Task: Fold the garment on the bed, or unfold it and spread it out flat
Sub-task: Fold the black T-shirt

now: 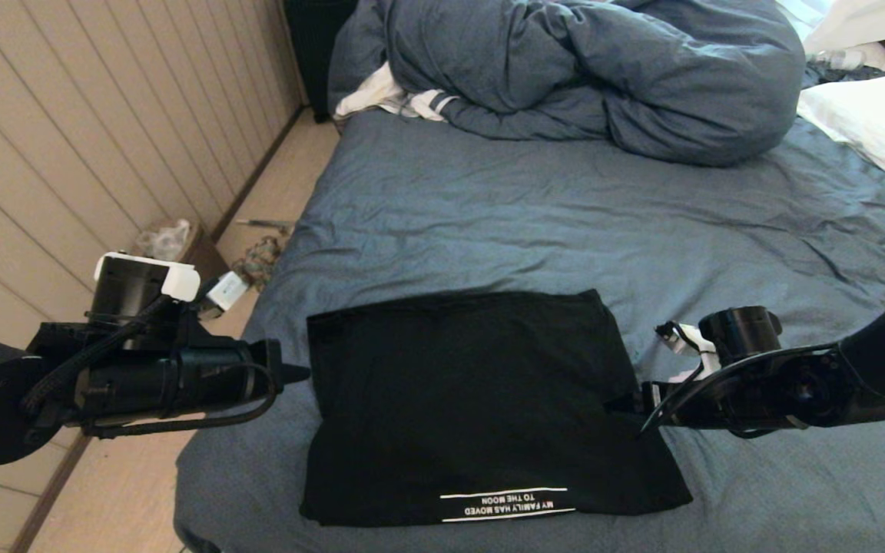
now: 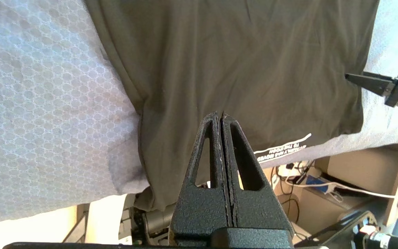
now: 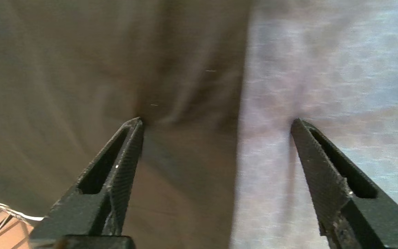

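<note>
Black tee: the garment lies folded into a rough rectangle near the bed's front edge, toward its front-left corner; white text strip faces the front edge.
Fold state: sleeves appear tucked in, sides fairly straight; front-right corner flares out a bit, far-right corner slightly rounded. Judged well along, w/ a tidy-up or one more fold left.
Bed: blue-grey sheet of the bed lightly wrinkled, lots of bare room beyond the shirt.
Right gripper: right gripper at the shirt's right edge, abt mid-length, jaws spread wide and straddling the hem — one fingertip on black cloth, the other over sheet. Nothing held.
Left gripper: left gripper just off the shirt's left edge, fingers pressed together, empty, tip pointing at the cloth.
Doing it well: thin fabric, so right side should go low enough to catch all layers at the edge, not only the top one; close fully before lifting.
Pairing: left needs to open and take the opposite edge at matching length, else the fold skews.
Risk: dragging would bunch sheet + shirt; lift first, then carry.
Beyond: bunched duvet at the far end, well apart.
</note>
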Controlling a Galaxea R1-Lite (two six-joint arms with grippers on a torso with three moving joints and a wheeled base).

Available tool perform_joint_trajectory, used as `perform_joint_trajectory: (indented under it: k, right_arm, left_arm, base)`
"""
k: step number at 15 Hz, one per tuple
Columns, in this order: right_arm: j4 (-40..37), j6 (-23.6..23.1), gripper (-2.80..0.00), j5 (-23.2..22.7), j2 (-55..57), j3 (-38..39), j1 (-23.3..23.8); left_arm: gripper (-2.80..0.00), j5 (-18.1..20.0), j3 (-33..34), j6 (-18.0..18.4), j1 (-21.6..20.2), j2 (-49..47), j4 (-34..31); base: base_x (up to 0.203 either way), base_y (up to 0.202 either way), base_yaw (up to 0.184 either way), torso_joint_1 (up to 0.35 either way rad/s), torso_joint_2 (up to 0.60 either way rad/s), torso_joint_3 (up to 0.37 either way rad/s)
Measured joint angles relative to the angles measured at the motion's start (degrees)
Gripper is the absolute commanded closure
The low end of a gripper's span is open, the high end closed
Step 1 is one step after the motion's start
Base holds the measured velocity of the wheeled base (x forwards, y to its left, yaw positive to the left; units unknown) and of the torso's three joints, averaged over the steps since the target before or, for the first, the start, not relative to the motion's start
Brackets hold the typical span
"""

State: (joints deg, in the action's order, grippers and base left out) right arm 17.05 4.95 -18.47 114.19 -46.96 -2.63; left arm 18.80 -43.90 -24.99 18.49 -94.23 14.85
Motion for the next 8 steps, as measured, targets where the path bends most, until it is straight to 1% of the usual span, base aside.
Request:
perform_joint_trajectory:
  k: [3,7,8]
  right_arm:
    - [0.2,1.9,-2.80,-0.2,0.2,-0.5,-1.8]
    - [2.4,5.1,-2.80,-0.2,0.6,-1.0,-4.5]
    - [2.5,5.4,0.00,-0.2,0.7,-1.1,-4.8]
  left_arm:
    - [0.00,0.0,0.1,0.0,0.2,0.1,0.0]
    - [0.00,0.0,0.4,-0.1,0.3,0.2,0.0]
    - [0.00,0.0,0.4,-0.2,0.3,0.3,0.1]
  base:
    - [0.000,0.000,0.000,0.000,0.00,0.000]
    - [0.000,0.000,0.000,0.000,0.00,0.000]
    - [0.000,0.000,0.000,0.000,0.00,0.000]
